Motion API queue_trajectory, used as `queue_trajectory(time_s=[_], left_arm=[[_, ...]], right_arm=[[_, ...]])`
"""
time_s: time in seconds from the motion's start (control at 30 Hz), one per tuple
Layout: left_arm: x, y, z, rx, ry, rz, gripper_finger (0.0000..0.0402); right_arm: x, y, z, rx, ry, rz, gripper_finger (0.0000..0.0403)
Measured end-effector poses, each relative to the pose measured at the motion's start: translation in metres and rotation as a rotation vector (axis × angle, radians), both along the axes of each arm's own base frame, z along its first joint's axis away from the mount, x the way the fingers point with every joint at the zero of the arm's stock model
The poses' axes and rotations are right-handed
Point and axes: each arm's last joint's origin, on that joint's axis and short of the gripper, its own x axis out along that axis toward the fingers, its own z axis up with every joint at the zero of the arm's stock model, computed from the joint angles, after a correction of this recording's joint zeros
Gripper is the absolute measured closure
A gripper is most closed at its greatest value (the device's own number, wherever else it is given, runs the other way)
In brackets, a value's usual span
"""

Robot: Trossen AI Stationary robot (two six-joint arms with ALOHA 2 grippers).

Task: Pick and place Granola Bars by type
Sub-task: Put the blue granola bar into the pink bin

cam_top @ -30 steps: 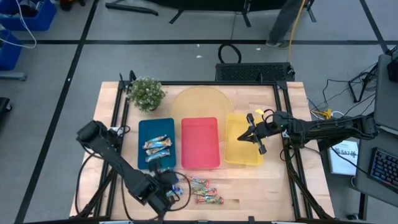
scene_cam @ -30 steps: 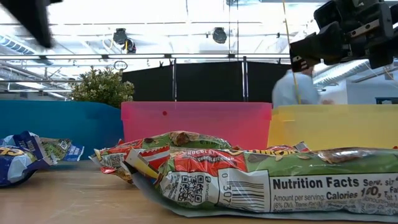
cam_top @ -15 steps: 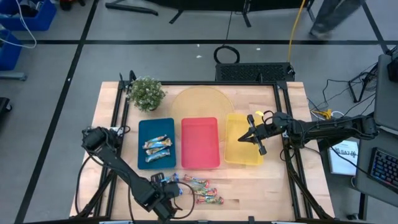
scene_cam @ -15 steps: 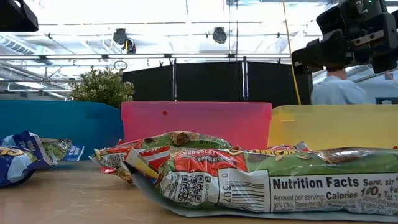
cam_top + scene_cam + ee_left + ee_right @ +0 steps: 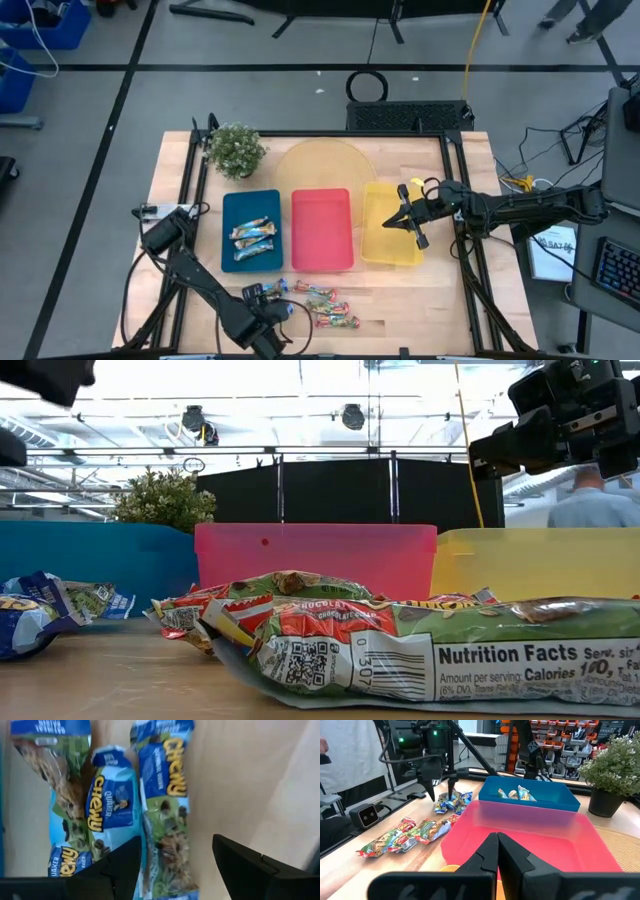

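Note:
Loose blue-white granola bars [image 5: 272, 290] lie on the wood in front of the blue tray [image 5: 228, 205], which holds more blue-white bars [image 5: 252, 236]. Red and green bars [image 5: 328, 308] lie to their right, filling the foreground of the low view [image 5: 400, 645]. My left gripper [image 5: 172, 870] points down, open, its fingers on either side of one blue-white bar [image 5: 167, 820]; the right wrist view shows it [image 5: 440, 794] just above the pile. My right gripper [image 5: 410, 222] hangs shut and level over the yellow tray [image 5: 385, 250].
The red tray [image 5: 322, 230] sits between the blue and the yellow tray. A potted plant [image 5: 236, 150] stands at the far left and a round wooden board [image 5: 322, 165] lies behind the trays. Bare wood lies right of the loose bars near the front edge.
My left gripper has come down over the loose blue-white bars near the table's near edge, and the arm has folded lower. The bars lie as before. The right arm has kept still.

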Motion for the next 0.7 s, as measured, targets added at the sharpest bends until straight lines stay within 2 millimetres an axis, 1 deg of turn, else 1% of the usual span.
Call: queue_trajectory(time_s=[0.2, 0.37, 0.47, 0.57, 0.7], left_arm=[[0.002, -0.002, -0.014, 0.022, 0.023, -0.006, 0.0160], [0.004, -0.004, -0.017, 0.016, 0.017, -0.037, 0.0178], [0.006, -0.006, -0.018, -0.001, -0.002, -0.093, 0.0204], [0.005, -0.009, -0.019, -0.011, -0.013, -0.165, 0.0241], [0.006, -0.011, -0.019, -0.017, -0.027, -0.166, 0.0300]], right_arm=[[0.000, 0.000, 0.000, 0.000, -0.001, 0.000, 0.0403], [0.000, 0.000, 0.000, 0.000, 0.000, -0.001, 0.0403], [0.000, 0.000, 0.000, 0.001, 0.000, -0.001, 0.0403], [0.000, 0.000, 0.000, 0.000, 0.000, -0.001, 0.0403], [0.000, 0.000, 0.000, 0.001, 0.000, -0.001, 0.0403]])
